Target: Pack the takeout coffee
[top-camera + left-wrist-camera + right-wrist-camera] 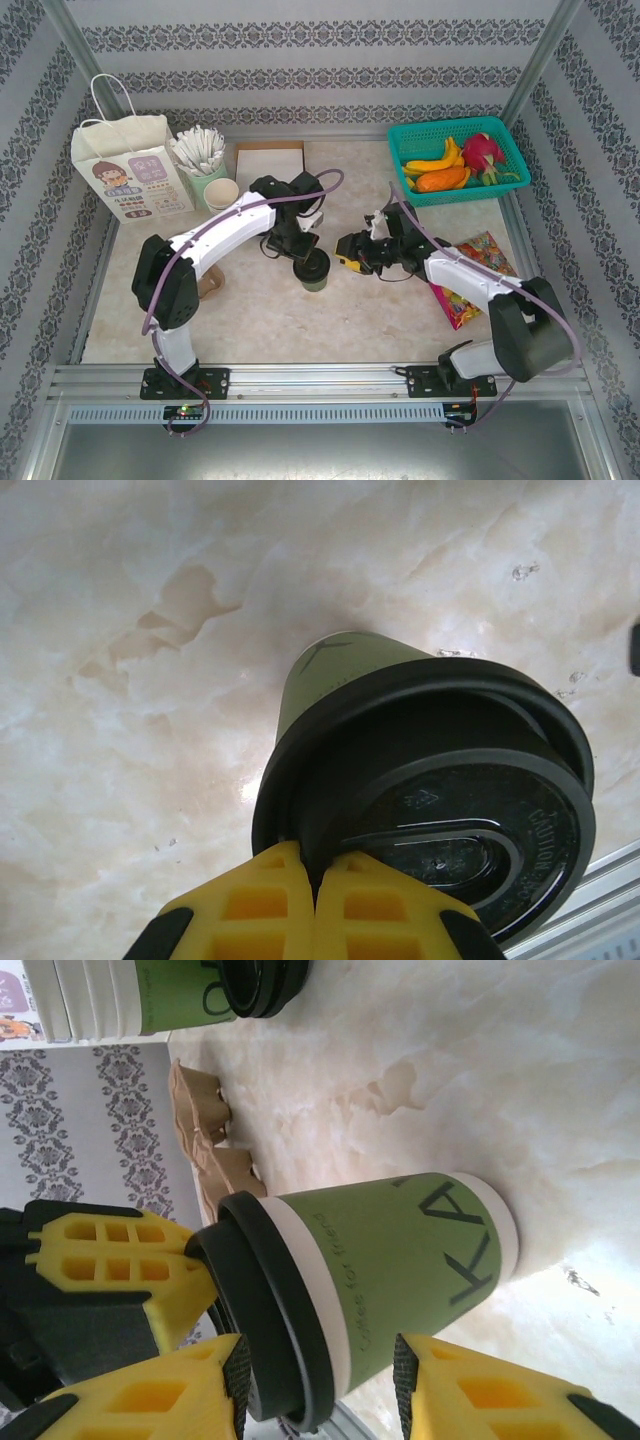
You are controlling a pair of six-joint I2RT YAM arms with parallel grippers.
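Robot lab cell dressed up as a café counter
Bare aluminium frame posts [545,55] and a bolted base rail [320,380] carry the left arm [215,240] and right arm [470,275]. Patterned wallpaper panels [320,38] enclose a marble-look tabletop [260,320] set with shop props: a printed paper bag [130,170], a cup of white sticks [203,165], a takeout coffee [314,268] and a green basket [430,126] of fruit [440,165]

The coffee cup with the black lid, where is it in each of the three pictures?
Top external: the coffee cup stands mid-table, at the tip of the left gripper.
Left wrist: lower right, lid toward the camera, yellow fingers closed on its rim.
Right wrist: centre, sideways in the picture, lid at left.
Shared landmark: the left gripper at the lid.
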